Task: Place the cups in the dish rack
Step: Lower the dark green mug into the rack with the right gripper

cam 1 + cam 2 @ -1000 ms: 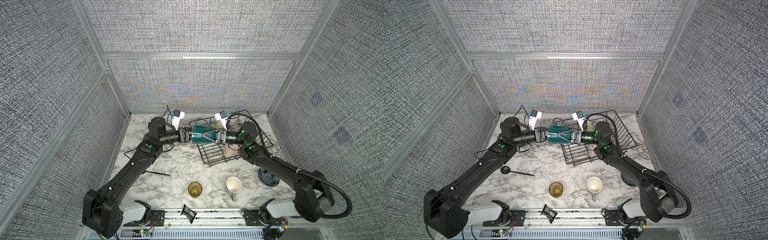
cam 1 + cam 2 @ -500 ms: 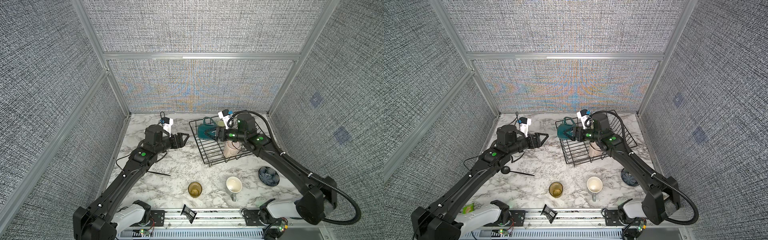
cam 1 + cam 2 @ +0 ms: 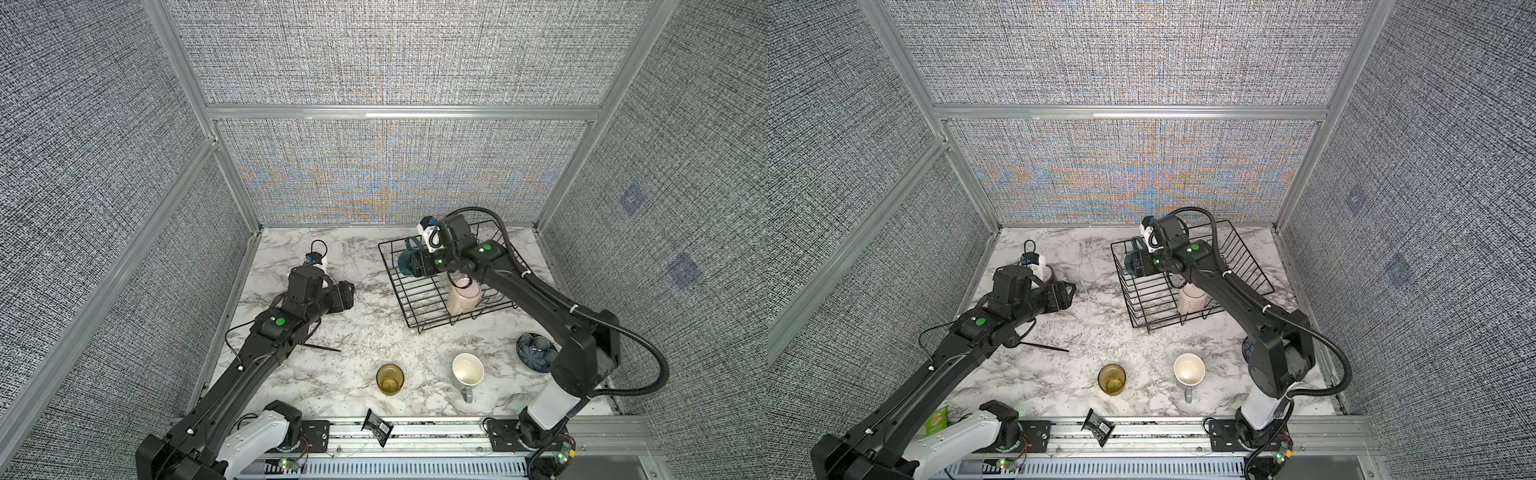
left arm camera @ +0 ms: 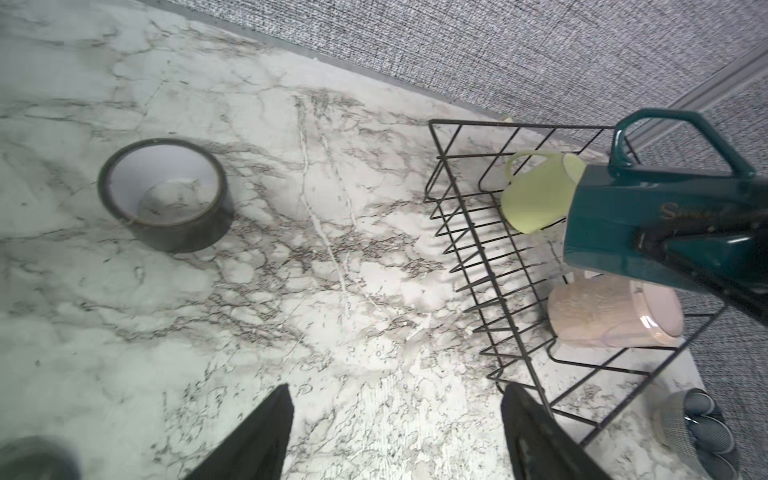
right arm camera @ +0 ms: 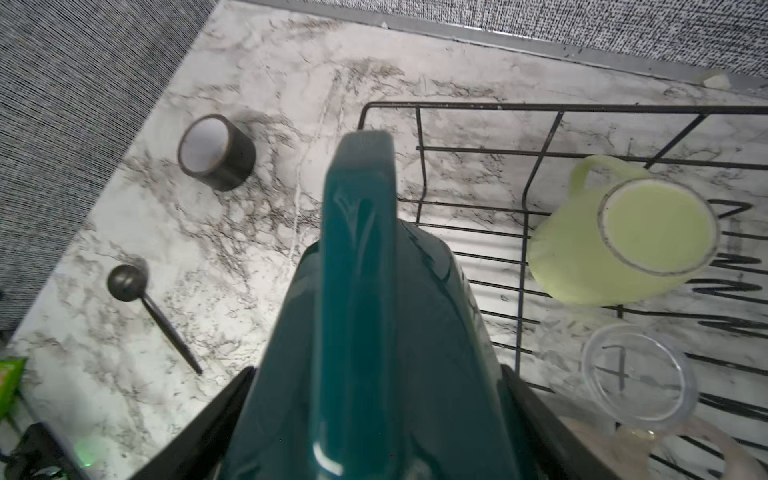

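My right gripper [image 5: 376,386] is shut on the teal mug [image 5: 365,291], which it holds on its side over the left edge of the black wire dish rack [image 3: 415,291]; both top views show this mug [image 3: 1130,259]. In the rack lie the tall pink mug [image 3: 461,299], the light green mug [image 5: 615,241] and the small clear glass [image 5: 636,374]. The amber glass tumbler [image 3: 390,379] and the grey mug [image 3: 467,372] stand upright near the front edge. My left gripper [image 4: 397,388] hangs open and empty over bare marble, left of the rack.
A black tape roll [image 4: 166,195] stands at the back left, beyond my left gripper. A dark spoon [image 5: 153,307] lies under the left arm. The dark blue bowl [image 3: 536,355] sits right of the grey mug. A black packet [image 3: 376,426] rests on the front rail.
The left gripper let go of the teal mug and drew back to the left. The right gripper carried the mug back over the rack's left edge.
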Controlling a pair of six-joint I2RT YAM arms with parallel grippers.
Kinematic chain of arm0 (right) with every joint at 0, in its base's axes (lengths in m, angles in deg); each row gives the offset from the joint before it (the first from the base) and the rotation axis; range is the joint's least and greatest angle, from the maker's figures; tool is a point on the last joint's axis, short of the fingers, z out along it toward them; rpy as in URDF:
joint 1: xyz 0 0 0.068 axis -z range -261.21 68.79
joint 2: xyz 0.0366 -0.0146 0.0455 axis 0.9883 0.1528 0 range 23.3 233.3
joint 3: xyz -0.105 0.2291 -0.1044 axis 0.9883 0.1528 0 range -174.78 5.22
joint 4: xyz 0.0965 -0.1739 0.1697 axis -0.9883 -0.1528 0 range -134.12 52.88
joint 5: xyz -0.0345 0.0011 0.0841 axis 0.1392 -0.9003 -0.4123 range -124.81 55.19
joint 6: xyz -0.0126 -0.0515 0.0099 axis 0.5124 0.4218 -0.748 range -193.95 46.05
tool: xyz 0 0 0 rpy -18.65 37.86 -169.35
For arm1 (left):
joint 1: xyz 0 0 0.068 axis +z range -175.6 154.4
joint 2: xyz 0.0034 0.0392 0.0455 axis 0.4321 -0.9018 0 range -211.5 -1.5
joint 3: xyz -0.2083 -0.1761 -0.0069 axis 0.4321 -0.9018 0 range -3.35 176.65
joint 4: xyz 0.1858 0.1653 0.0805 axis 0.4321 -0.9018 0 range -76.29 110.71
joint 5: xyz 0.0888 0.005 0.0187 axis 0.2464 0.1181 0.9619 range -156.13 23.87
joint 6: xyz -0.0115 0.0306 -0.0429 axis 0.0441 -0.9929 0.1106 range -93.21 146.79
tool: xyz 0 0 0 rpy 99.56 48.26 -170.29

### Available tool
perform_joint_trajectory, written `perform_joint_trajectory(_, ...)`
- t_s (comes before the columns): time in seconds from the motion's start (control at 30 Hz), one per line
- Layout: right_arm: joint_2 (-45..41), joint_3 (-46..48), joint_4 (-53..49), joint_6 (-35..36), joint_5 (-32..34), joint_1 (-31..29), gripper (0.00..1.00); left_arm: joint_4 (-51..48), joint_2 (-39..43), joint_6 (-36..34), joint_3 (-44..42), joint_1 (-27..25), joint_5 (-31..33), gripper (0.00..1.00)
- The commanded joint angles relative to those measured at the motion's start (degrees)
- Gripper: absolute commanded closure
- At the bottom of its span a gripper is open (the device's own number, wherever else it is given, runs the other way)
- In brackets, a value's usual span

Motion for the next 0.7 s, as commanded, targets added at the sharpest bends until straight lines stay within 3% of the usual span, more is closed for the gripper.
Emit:
perform_joint_trajectory(0.0, 3.6, -4.3, -3.6, 3.7, 6.5, 0.0, 0.44, -2.9, 0.9, -1.0, -0.4, 0.0, 3.0, 0.20)
perform_joint_trajectory(0.27, 17.5, -19.7, -15.8, 3.2, 12.6, -0.1, 0.44, -4.3, 3.5, -0.7, -2.9, 0.0, 4.0, 0.20)
perform_joint_trajectory(0.67, 29.2, -31.9, -23.0, -0.1, 15.1, -1.4, 0.43, -3.0, 2.4, -0.5, -4.1, 0.0, 2.1, 0.20)
